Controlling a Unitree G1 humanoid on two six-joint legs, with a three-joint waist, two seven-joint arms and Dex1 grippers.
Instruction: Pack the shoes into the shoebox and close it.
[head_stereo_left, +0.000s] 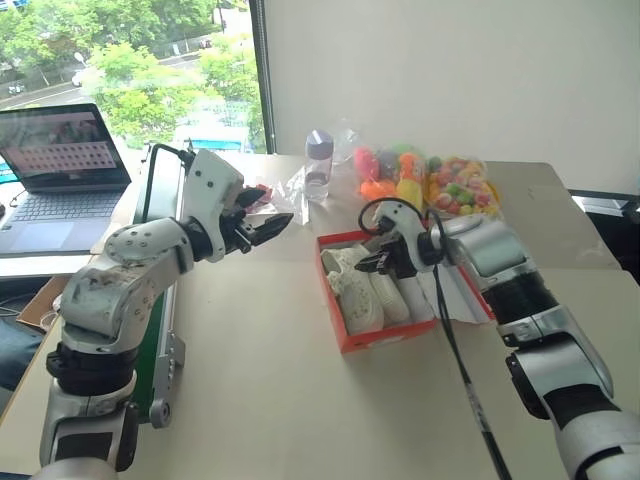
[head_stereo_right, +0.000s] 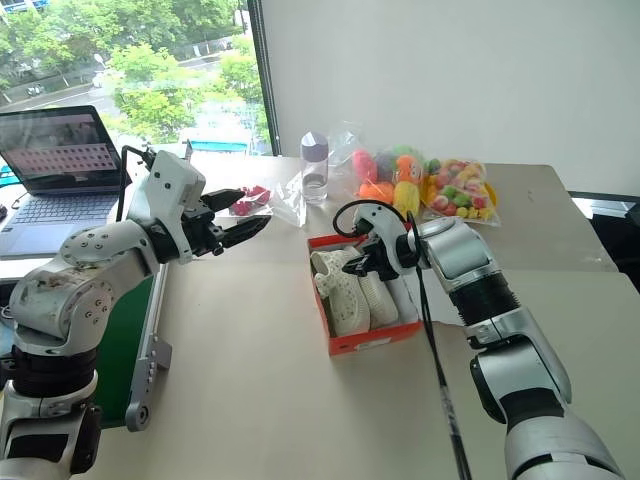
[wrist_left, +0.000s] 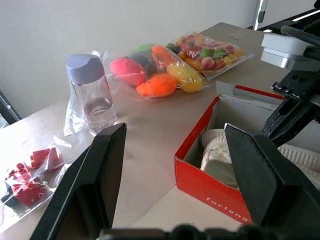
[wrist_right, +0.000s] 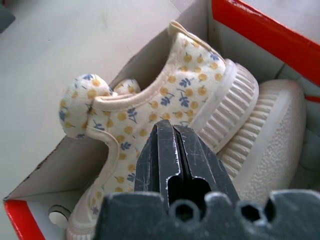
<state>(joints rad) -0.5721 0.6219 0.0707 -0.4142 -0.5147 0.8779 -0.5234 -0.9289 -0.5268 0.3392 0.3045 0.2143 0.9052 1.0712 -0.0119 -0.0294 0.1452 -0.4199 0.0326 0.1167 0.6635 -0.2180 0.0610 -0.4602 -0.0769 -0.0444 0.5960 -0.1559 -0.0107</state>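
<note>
The shoebox (head_stereo_left: 385, 340) stands open on the table, red-orange outside and white inside. Its lid (head_stereo_left: 462, 298) lies flat to the right, under my right arm. Both cream shoes (head_stereo_left: 365, 290) lie side by side inside it; in the right wrist view one shoe (wrist_right: 200, 95) has a small flower print and the other (wrist_right: 270, 135) lies sole up beside it. My right gripper (head_stereo_left: 362, 265) is shut just above the shoes at the box's far end, fingers (wrist_right: 159, 150) pressed together with nothing between them. My left gripper (head_stereo_left: 272, 215) hangs open to the left of the box, pointing toward it.
A green conveyor (head_stereo_left: 152, 350) runs along the left, and a laptop (head_stereo_left: 60, 170) sits beyond it. At the back are a clear bottle (head_stereo_left: 318, 165), a bagged red item (wrist_left: 30, 175) and bags of colourful toys (head_stereo_left: 400, 175). A black cable (head_stereo_left: 460, 370) hangs from my right arm.
</note>
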